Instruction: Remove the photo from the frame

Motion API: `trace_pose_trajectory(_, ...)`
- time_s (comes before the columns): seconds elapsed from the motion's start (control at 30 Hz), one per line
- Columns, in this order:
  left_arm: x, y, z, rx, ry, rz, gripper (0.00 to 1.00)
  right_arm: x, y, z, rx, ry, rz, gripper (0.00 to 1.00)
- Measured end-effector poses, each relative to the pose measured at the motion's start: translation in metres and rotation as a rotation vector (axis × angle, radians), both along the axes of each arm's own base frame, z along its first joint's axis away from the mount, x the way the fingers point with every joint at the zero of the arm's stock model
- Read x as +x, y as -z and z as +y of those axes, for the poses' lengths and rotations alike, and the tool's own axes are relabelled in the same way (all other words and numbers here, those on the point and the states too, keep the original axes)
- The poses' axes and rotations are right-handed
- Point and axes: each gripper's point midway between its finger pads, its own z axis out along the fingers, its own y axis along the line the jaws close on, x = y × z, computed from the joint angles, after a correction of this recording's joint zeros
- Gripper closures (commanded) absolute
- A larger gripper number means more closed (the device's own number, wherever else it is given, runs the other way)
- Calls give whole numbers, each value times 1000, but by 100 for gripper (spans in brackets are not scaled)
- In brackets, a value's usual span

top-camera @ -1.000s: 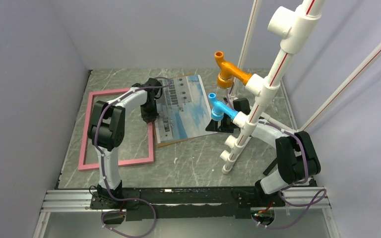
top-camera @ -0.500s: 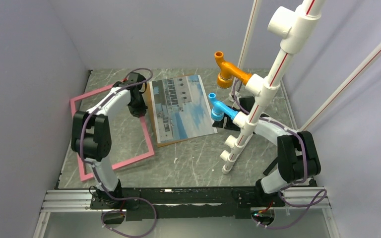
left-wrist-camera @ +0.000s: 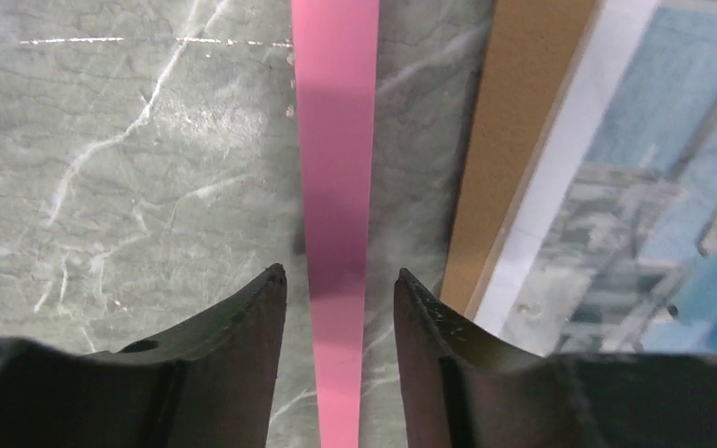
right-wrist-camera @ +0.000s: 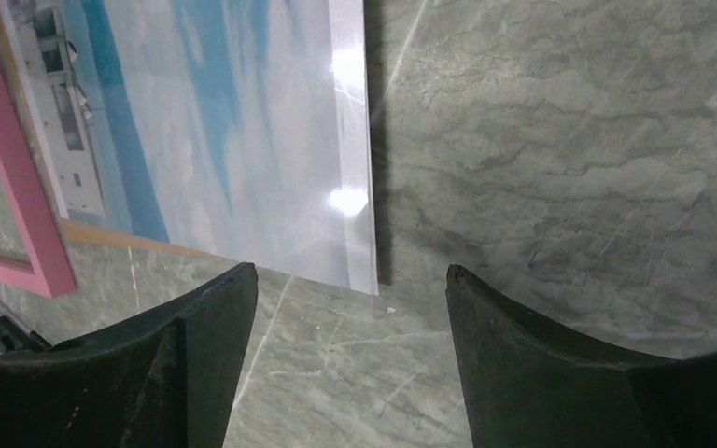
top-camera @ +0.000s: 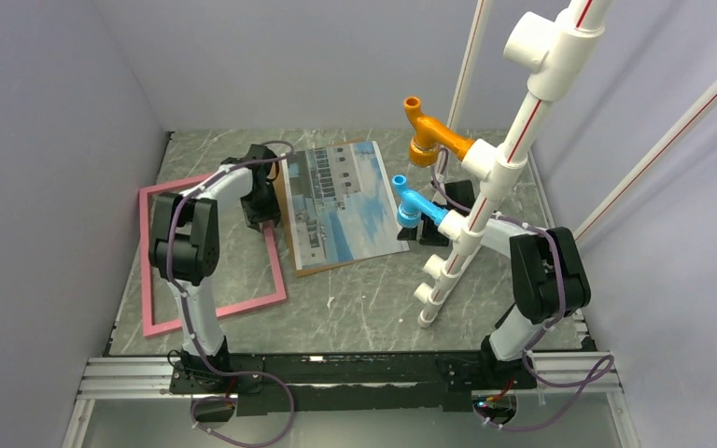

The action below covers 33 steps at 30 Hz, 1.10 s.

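Observation:
The pink frame (top-camera: 210, 313) lies flat on the left of the marble table, apart from the photo. In the left wrist view its right rail (left-wrist-camera: 336, 168) runs between my left gripper's (left-wrist-camera: 339, 275) fingers with a gap on each side, so the jaws are open around it. The left gripper (top-camera: 260, 217) also shows in the top view. The photo (top-camera: 345, 201) lies face up on the brown backing board (left-wrist-camera: 509, 121) in the middle. My right gripper (right-wrist-camera: 350, 271) is open and empty over bare table just off the photo's (right-wrist-camera: 243, 131) corner, partly hidden in the top view (top-camera: 418, 235).
A white PVC pipe stand (top-camera: 471, 224) with an orange fitting (top-camera: 427, 135) and a blue fitting (top-camera: 411, 205) rises at the right, in front of my right arm. Grey walls close in the left, back and right sides.
The frame has been dragged left, away from the photo and board, swung askew, and now lies flat again. The left gripper moved with its right rail. The right arm's elbow shifted slightly.

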Motion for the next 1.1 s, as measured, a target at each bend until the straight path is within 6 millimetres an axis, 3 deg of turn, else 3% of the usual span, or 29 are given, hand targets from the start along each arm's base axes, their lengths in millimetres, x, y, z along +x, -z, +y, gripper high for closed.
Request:
trace_pose_trajectory(0.17, 3, -25, -7, -61, 9, -61, 40, 2, 6, 0, 18, -3, 12, 28)
trace_pose_trajectory(0.37, 5, -74, -23, -158, 42, -197, 38, 5, 4, 2, 55, -3, 7, 43)
trace_pose_trajectory(0.47, -2, -95, -42, -240, 92, -267, 36, 6, 2, 0, 91, 4, 1, 44)
trace_pose_trajectory(0.57, -12, -108, -79, -344, 191, -318, 36, -3, 10, -4, 117, 17, 30, 44)
trace_pose_trajectory(0.73, -33, -112, -146, -468, 359, -327, 36, -15, 10, -2, 180, 18, 50, 47)
trace_pose_trajectory(0.83, -45, -111, -172, -522, 423, -325, 35, -19, 10, 1, 208, 15, 57, 48)
trace_pose_trajectory(1.1, -67, -97, -181, -568, 447, -291, 35, -33, 11, 9, 279, 6, 91, 52)
